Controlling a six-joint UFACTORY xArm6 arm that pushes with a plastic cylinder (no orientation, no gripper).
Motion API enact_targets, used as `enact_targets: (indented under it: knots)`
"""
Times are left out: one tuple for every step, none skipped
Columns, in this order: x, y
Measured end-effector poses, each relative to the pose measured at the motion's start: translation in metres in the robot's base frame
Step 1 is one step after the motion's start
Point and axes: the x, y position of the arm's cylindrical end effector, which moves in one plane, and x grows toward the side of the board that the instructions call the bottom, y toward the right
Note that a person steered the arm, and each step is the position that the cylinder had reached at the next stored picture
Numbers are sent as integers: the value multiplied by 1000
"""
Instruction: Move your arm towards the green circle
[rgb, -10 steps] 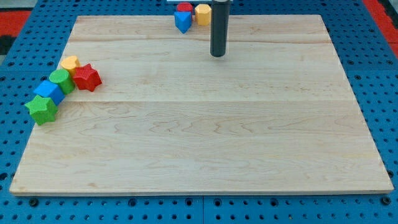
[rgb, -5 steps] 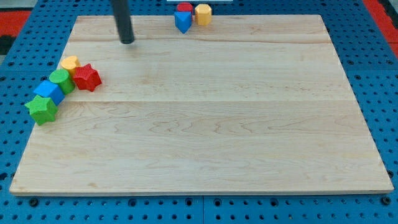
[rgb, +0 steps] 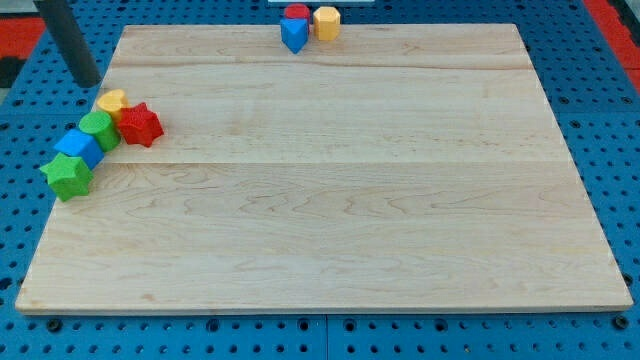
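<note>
red star (rgb: 140, 124) beside yellow block (rgb: 111, 101); blue cube (rgb: 79, 146), green star (rgb: 66, 175).

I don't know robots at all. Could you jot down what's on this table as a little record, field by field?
surface: wooden board on a blue pegboard
my tip: at the view's upper left, just off the board's left edge, above the left cluster, touching no block
left cluster: yellow block, red star, green circle, blue block, green star, packed close
top cluster: red block, yellow hexagon, blue block
target: green circle, not yet reached
</note>
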Motion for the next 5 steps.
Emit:
enact_targets:
  knots:
    - [3,1]
    - [6,0]
    - [34,0]
    - [41,0]
    - [79,1]
